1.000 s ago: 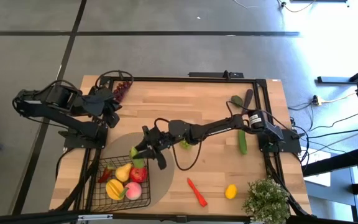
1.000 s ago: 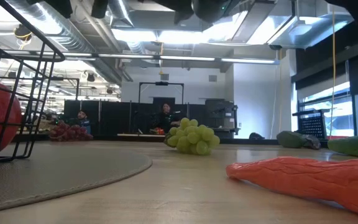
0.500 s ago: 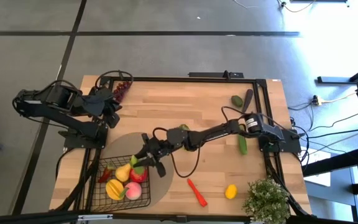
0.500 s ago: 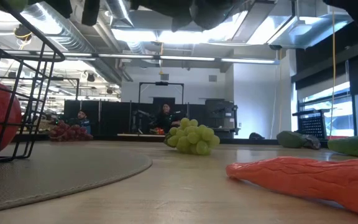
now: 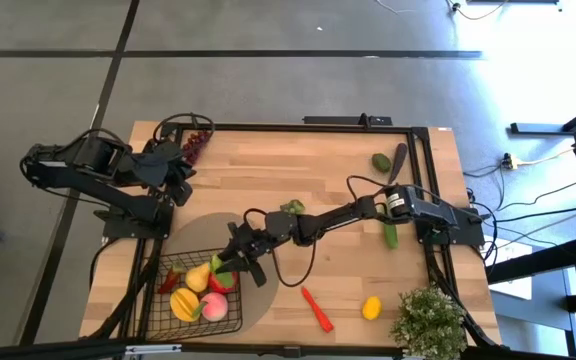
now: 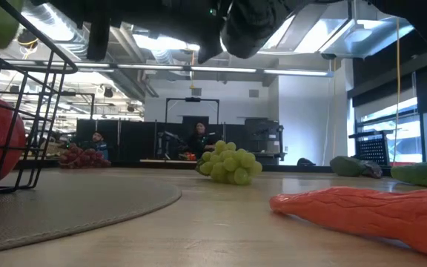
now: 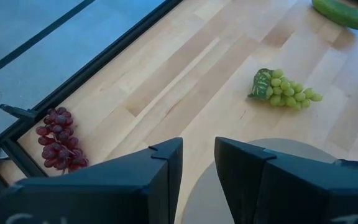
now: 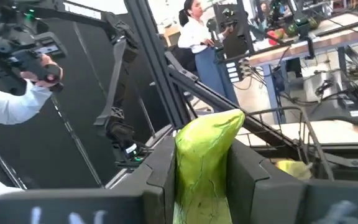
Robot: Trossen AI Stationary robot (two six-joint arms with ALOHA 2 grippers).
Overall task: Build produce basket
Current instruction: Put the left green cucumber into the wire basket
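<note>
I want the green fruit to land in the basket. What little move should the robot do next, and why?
Probably lower a bit, then let go: the right gripper holds the yellow-green fruit over the black wire basket edge, above the red apple.

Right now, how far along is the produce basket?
Done: pear, apple, peach and yellow fruit lie in the basket. In hand: the right gripper holds a yellow-green fruit over the basket's rim. Left: green grapes, purple grapes, chili, lemon, cucumber.
</note>
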